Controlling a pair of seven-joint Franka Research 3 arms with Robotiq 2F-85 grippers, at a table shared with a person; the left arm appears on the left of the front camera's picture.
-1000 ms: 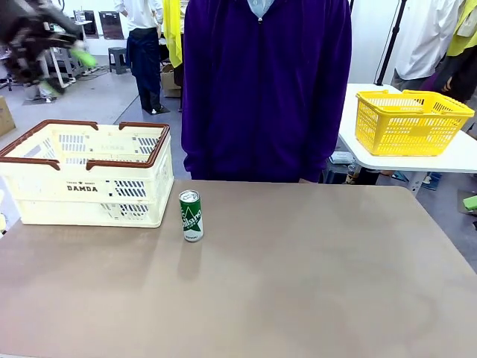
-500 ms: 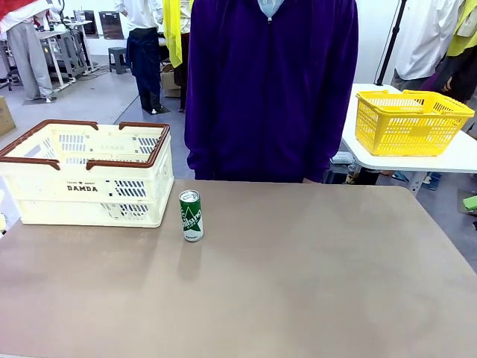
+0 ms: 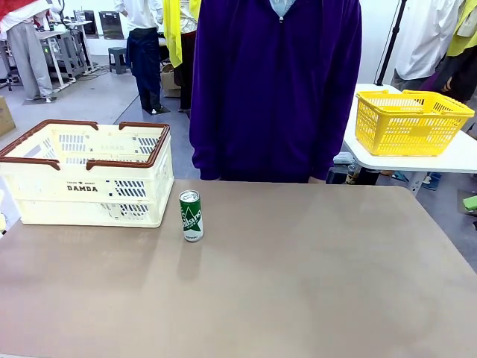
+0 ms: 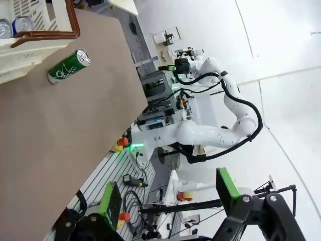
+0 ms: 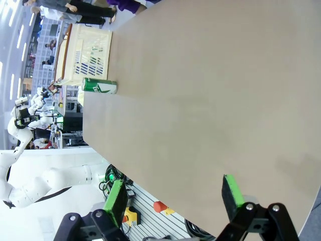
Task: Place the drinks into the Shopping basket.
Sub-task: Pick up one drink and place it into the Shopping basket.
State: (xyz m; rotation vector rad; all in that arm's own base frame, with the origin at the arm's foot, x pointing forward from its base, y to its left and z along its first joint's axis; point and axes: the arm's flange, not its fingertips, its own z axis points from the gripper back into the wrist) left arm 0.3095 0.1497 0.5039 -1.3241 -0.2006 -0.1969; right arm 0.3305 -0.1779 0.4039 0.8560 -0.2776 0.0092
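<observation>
Here, a green can (image 3: 191, 215) with white lettering stands upright on the brown table (image 3: 298, 283), just beside the front right corner of the cream-white Shopping basket (image 3: 89, 179) marked "DAMDA", inside which the left wrist view shows two silver can tops (image 4: 14, 26). The left gripper (image 4: 168, 198) and the right gripper (image 5: 173, 193) both hang with their green-padded fingers spread wide apart and nothing between them, well away from the can. Beyond the table's far edge stands a person in a purple top (image 3: 272, 89), and a yellow mesh basket (image 3: 410, 123) sits on a white side table (image 3: 462, 158) to the right.
</observation>
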